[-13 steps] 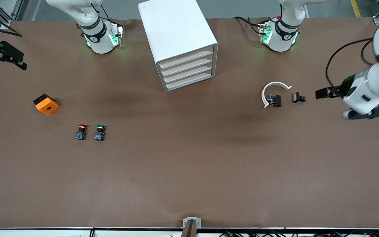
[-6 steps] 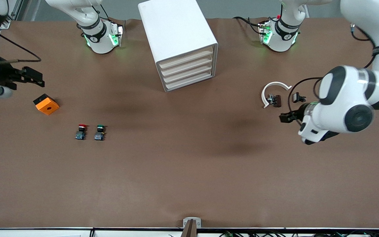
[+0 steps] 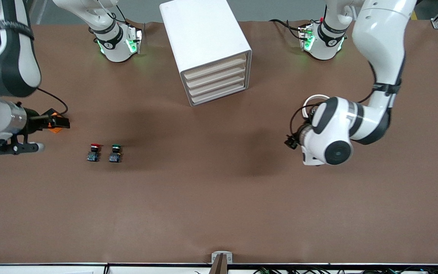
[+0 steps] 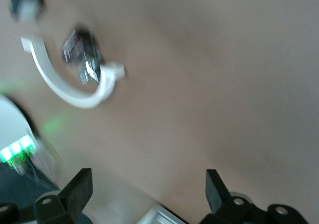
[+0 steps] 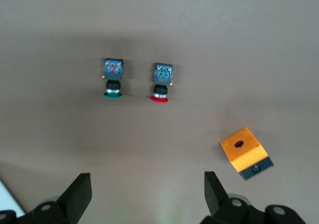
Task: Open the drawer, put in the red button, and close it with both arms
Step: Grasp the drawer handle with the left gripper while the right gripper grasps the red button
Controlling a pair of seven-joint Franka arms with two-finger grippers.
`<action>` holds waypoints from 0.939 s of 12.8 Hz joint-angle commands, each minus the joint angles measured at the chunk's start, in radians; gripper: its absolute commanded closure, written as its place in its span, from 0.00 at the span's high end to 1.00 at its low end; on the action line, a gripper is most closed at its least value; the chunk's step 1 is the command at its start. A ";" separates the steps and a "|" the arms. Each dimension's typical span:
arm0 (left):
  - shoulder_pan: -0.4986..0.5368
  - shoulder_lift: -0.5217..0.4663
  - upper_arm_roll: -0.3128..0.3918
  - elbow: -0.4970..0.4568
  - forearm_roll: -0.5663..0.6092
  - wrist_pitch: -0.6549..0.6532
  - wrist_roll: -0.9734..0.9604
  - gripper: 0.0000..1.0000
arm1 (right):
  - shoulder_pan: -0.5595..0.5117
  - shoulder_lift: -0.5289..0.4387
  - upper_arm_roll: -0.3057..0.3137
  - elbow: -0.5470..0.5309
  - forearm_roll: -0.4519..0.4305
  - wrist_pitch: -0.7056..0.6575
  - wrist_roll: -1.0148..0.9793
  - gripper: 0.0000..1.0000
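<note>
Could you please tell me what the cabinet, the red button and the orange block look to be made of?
The cabinet looks like smooth matte white plastic, seamless with rounded corners; its four drawer fronts are cream. The red button seems moulded plastic: a glossy red cap on a black-and-blue body. The orange block appears to be matte plastic, evenly coloured, with a round hole in one face and a dark base.

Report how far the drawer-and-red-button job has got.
Nothing is finished: all four drawers look shut and the red button sits on the table beside the green one. In hand: the right gripper, jaws open, is over the orange block; the left gripper, jaws open, holds nothing. All steps remain.
</note>
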 commanded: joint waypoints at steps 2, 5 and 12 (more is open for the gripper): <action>-0.063 0.066 0.006 0.022 -0.126 -0.024 -0.233 1.00 | -0.027 0.002 0.008 -0.181 -0.012 0.281 0.003 1.00; -0.141 0.082 0.006 0.021 -0.202 -0.081 -0.319 1.00 | -0.057 0.033 0.010 -0.318 -0.001 0.551 0.006 1.00; -0.266 0.147 0.006 0.025 -0.446 -0.079 -0.818 0.99 | -0.048 0.191 0.010 -0.378 0.000 0.815 0.109 1.00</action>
